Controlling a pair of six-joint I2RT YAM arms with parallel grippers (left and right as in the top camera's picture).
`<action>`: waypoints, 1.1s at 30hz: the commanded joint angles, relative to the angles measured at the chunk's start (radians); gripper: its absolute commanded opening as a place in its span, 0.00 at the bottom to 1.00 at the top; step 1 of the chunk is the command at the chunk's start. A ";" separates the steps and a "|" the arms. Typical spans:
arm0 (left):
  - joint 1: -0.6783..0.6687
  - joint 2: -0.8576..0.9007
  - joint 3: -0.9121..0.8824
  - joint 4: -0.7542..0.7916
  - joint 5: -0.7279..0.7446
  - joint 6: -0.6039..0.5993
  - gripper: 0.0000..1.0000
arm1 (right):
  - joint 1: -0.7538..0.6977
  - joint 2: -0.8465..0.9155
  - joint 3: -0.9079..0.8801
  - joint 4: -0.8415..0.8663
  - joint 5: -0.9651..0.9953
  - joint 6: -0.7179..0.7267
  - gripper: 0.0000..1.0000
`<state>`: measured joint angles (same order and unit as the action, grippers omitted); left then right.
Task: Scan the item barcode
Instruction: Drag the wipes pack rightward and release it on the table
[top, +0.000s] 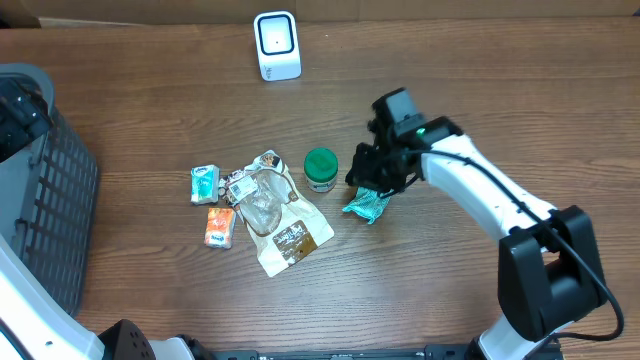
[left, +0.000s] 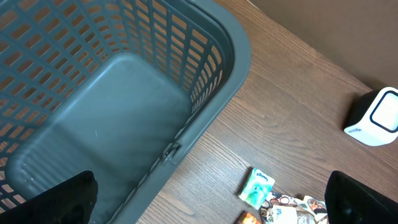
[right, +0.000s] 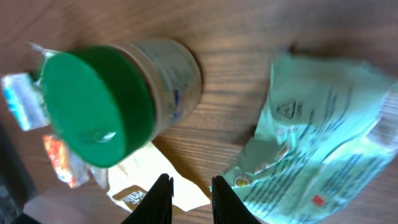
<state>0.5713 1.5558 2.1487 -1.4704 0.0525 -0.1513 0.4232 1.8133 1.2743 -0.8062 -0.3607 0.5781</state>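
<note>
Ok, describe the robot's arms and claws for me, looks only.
The right arm has smooth white tubular links, bulky black joint housings, a thin black cable looping beside them and a small green light near the wrist. The left arm shows a matching white link. The left claw and right claw each have two plain black fingers.

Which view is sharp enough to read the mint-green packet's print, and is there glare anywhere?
Right wrist: mint-green crinkled plastic packet looms large but its print is soft; a small highlight sits on the blurred green-lidded jar. Overhead: evenly lit, sharp, packet too small. Left wrist: packet not shown.
</note>
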 joint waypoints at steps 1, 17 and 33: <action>0.003 -0.007 0.013 0.002 0.000 -0.010 1.00 | 0.017 -0.001 -0.049 0.024 0.051 0.153 0.19; 0.003 -0.007 0.013 0.002 0.000 -0.010 1.00 | 0.011 -0.001 -0.136 0.019 0.055 -0.045 0.19; 0.003 -0.007 0.013 0.002 -0.001 -0.010 1.00 | -0.286 -0.001 -0.007 -0.201 0.075 -0.326 0.22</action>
<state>0.5713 1.5558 2.1487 -1.4704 0.0525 -0.1513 0.1696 1.8133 1.2041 -0.9974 -0.2291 0.3347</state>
